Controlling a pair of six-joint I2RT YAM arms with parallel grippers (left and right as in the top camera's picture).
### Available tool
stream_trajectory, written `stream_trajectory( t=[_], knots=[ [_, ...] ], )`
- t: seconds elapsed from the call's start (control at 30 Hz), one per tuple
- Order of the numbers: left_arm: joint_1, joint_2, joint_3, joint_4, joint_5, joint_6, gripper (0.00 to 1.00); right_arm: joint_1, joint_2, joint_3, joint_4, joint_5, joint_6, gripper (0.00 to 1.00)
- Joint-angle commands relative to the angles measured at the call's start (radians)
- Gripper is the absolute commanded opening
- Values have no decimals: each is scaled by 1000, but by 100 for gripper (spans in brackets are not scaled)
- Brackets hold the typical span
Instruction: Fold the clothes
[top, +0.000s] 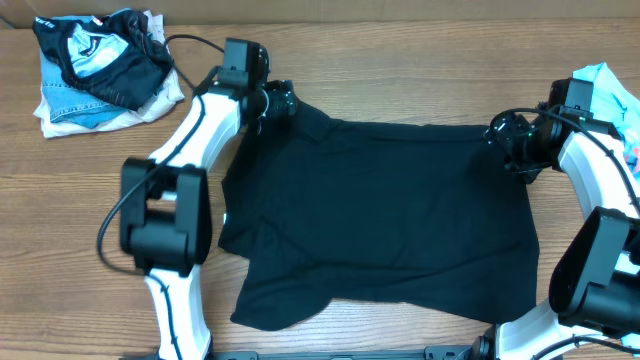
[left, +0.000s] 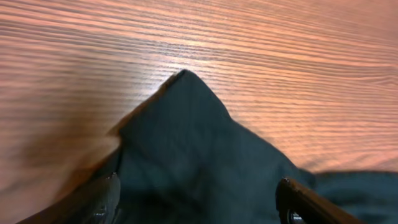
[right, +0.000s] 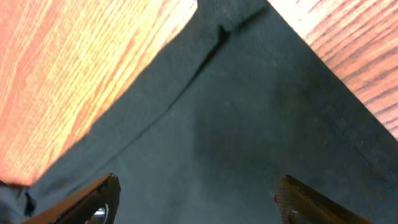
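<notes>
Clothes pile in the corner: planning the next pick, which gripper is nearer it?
Left. The left gripper is at the black T-shirt's corner nearest the pile; the right gripper is at the opposite far corner.

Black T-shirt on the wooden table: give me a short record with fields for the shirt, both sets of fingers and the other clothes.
shirt: plain black short-sleeved T-shirt, spread out on the wooden table
left fingers: open, over the shirt's far left corner
right fingers: open, over its far right corner
other clothes: mixed pile at the far left; light blue garment at the right edge
</notes>
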Motion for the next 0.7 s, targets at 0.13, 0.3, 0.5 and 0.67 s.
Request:
stream_trajectory(
  t=[0.13,0.3,0.5,0.67],
  knots=[
    [13,114,184,-47,28,33,82,-1,-3,15,-36,-8,-60,84],
    [26,115,184,-69,-37,47,80,-1,-3,15,-37,-8,-60,84],
    [43,118,184,-82,-43,85,79,-1,-3,15,-39,-9,-59,84],
    [43,137,184,-78,-40,90,77,-1,-3,15,-42,-9,-59,84]
  ],
)
